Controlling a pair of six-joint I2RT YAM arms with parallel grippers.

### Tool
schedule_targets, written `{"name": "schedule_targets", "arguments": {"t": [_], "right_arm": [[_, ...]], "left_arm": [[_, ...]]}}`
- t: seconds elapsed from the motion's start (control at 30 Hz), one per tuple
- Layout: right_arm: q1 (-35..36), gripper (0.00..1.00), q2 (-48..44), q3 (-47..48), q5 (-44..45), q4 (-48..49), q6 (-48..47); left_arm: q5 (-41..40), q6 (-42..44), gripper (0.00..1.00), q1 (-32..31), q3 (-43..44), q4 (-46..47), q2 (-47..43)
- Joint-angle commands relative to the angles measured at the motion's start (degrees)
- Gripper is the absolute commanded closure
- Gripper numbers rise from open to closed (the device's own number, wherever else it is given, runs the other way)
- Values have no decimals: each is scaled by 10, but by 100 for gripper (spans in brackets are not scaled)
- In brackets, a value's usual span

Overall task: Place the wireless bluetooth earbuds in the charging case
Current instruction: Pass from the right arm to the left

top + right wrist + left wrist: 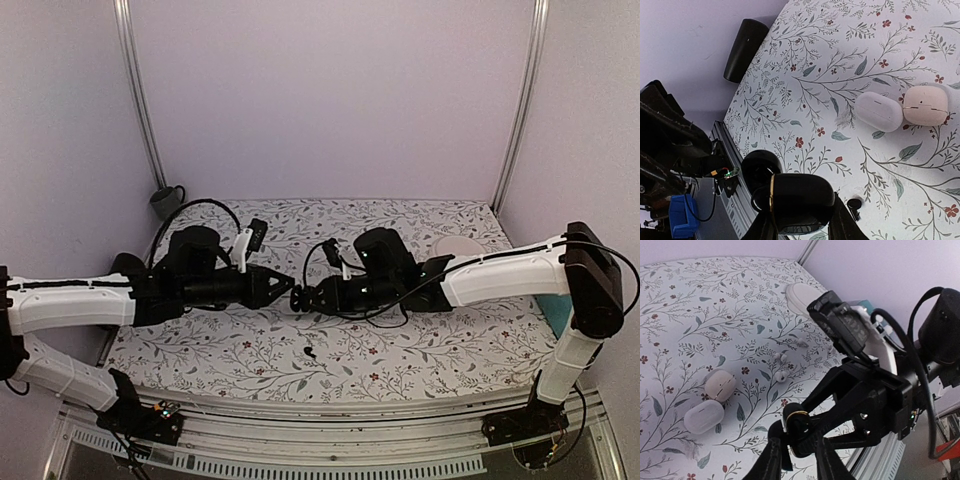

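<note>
My right gripper (pixel 312 298) (pixel 801 227) is shut on the small black charging case (pixel 299 297) (pixel 805 197). It holds the case above the table, with the gold-rimmed mouth turned toward my left gripper and the lid (pixel 760 170) swung open. My left gripper (pixel 288 294) (pixel 797 445) faces it, fingers nearly together at the case (pixel 801 425). A small dark piece (pixel 784 455) between them looks like an earbud, partly hidden. A second black earbud (pixel 311 352) (pixel 855 204) lies on the table below.
Two white oval cases (pixel 704 416) (pixel 720 385) lie side by side, also in the right wrist view (pixel 878 111) (pixel 925 105). Small white earbuds (pixel 781 375) lie nearby. A white round dish (pixel 460 247) sits back right, a black cylinder (pixel 743 49) at the left edge.
</note>
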Motion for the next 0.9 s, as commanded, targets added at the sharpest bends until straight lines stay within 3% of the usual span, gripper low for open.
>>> {"name": "schedule_targets", "arguments": {"t": [0.0, 0.17, 0.5, 0.87], "right_arm": [[2, 90, -7, 14, 6, -16, -18], [2, 90, -7, 14, 7, -18, -20], [3, 90, -3, 19, 14, -24, -30], [12, 90, -1, 31, 40, -46, -49]], "left_arm": [[32, 6, 75, 22, 21, -70, 23], [67, 2, 78, 24, 36, -73, 50], [72, -8, 73, 24, 48, -66, 75], [63, -18, 82, 24, 73, -74, 110]]}}
